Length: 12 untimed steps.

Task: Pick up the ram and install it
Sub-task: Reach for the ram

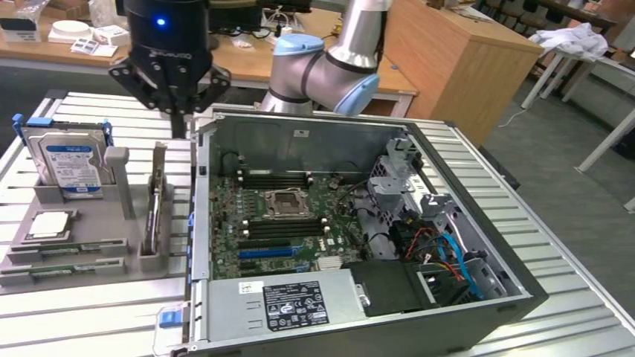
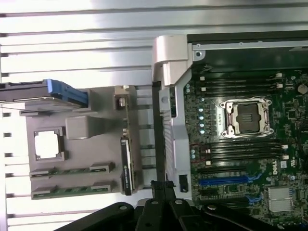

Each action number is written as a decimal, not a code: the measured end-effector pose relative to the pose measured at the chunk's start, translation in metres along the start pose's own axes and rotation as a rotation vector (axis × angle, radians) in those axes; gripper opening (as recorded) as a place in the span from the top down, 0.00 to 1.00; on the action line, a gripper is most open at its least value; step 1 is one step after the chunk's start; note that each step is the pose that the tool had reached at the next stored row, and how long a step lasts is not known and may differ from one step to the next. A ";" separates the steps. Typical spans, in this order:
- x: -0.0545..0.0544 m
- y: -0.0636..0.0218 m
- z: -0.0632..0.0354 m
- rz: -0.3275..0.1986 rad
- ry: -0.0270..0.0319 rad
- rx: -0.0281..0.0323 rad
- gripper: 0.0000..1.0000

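Two green ram sticks (image 1: 70,250) (image 2: 72,171) lie flat in slots at the near end of a grey holder tray (image 1: 100,223) (image 2: 91,144), at the exterior view's left. A dark expansion card stands on edge in the tray's side rack. My gripper (image 1: 178,128) (image 2: 161,190) hangs shut and empty above the tray's far end, close to the open computer case's wall (image 1: 201,193). Inside the case lies the motherboard (image 1: 282,223) (image 2: 240,144) with its black slots (image 1: 275,179) (image 2: 238,84) either side of the processor socket (image 1: 284,201).
The tray also holds a silver hard drive with a blue label (image 1: 70,160) and a square silver processor chip (image 1: 50,223) (image 2: 48,144). The case stands on a ribbed metal table (image 1: 100,312), with a power supply (image 1: 288,301) and cables (image 1: 447,253) inside.
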State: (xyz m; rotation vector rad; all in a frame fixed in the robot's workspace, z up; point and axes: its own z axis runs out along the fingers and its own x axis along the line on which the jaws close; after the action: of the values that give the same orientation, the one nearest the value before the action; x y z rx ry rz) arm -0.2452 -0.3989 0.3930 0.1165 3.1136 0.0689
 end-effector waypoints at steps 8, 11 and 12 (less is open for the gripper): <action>0.027 -0.0021 -0.0006 0.000 0.0000 0.0000 0.89; 0.037 -0.0028 -0.0009 0.000 0.0000 0.0000 0.89; 0.041 -0.0030 -0.0009 0.000 0.0000 -0.0001 0.89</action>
State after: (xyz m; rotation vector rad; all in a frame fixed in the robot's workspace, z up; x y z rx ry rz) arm -0.2859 -0.3988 0.3928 0.1166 3.1136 0.0689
